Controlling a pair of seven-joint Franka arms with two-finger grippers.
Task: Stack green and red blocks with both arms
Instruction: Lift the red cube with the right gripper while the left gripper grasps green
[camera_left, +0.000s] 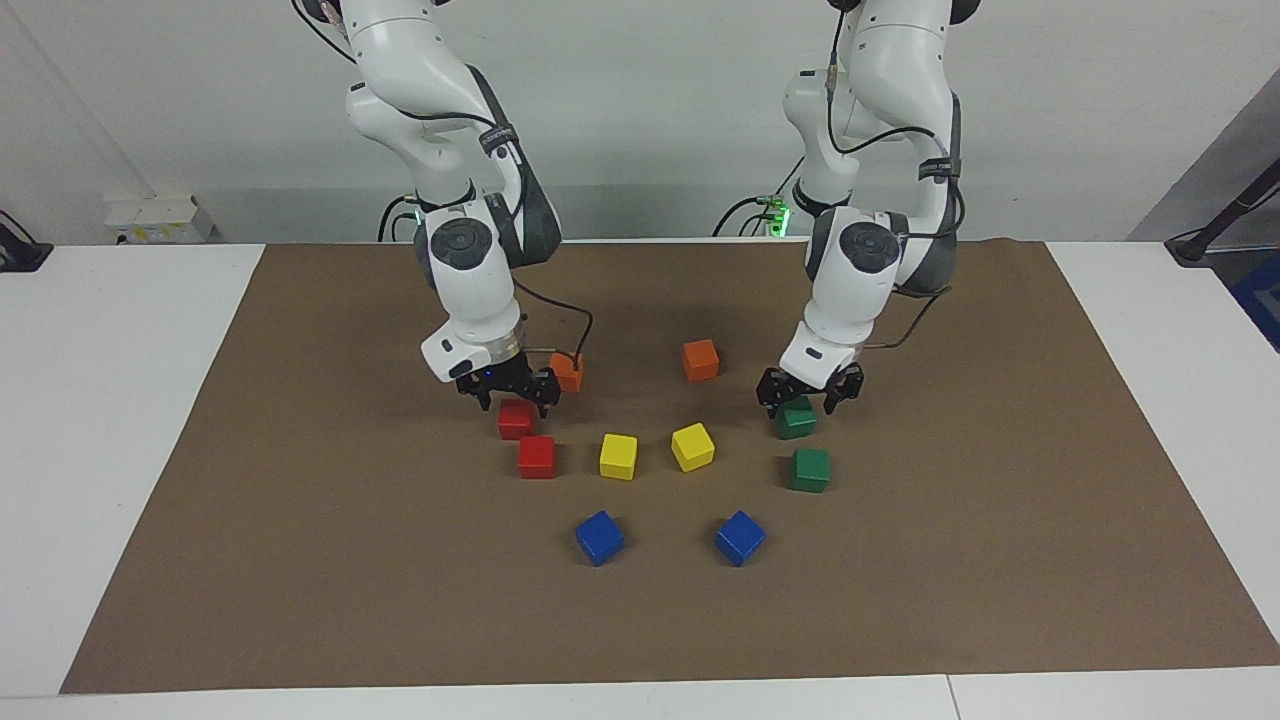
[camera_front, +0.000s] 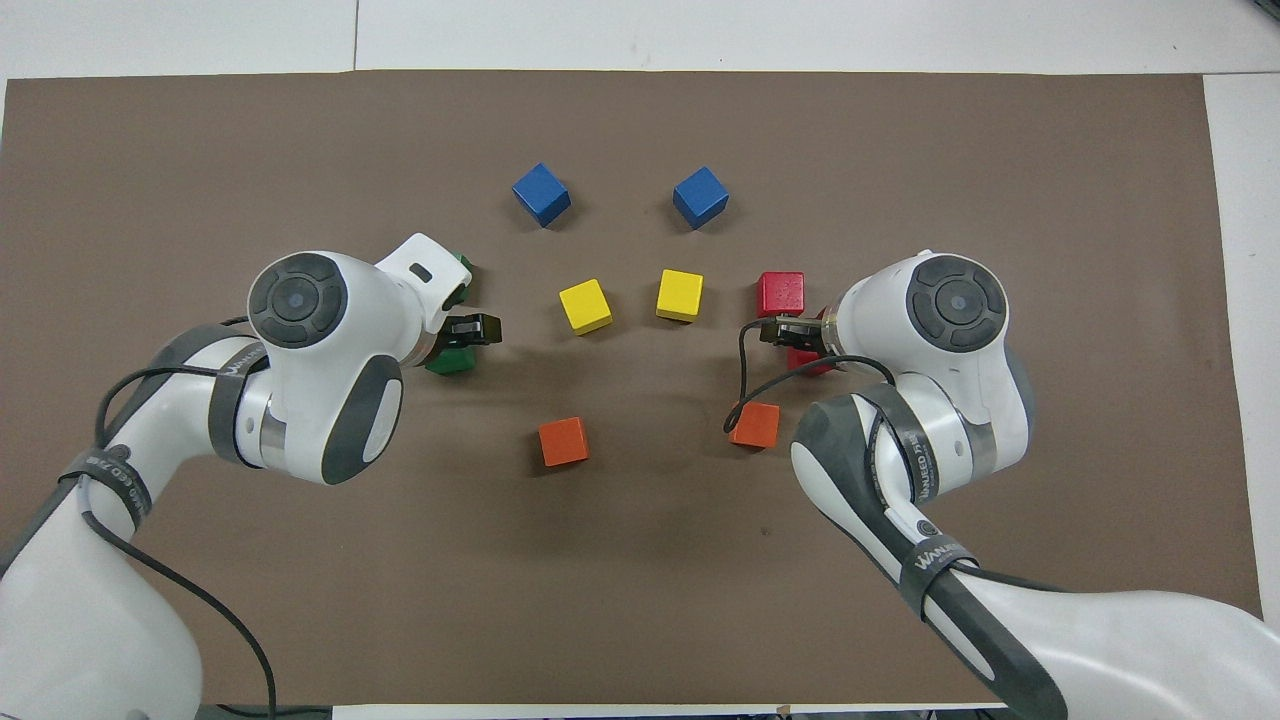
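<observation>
Brown paper mat (camera_left: 300, 560) under ten cubes, with both grippers lowered over the pairs to be stacked.

Facing view: the left gripper (camera_left: 797, 399) hangs with fingers spread around the nearer green block (camera_left: 797, 420), not clenched on it; the farther green block (camera_left: 810, 469) sits at its 6 o'clock. The right gripper (camera_left: 513, 392), fingers likewise released, hovers just over the nearer red block (camera_left: 516, 419), with the farther red block (camera_left: 536, 456) at 5 o'clock of that one. Overhead view: the left arm's wrist hides most of both green blocks; the right gripper covers part of the nearer red block, and an orange cube (camera_front: 755, 425) lies at its 7 o'clock.
</observation>
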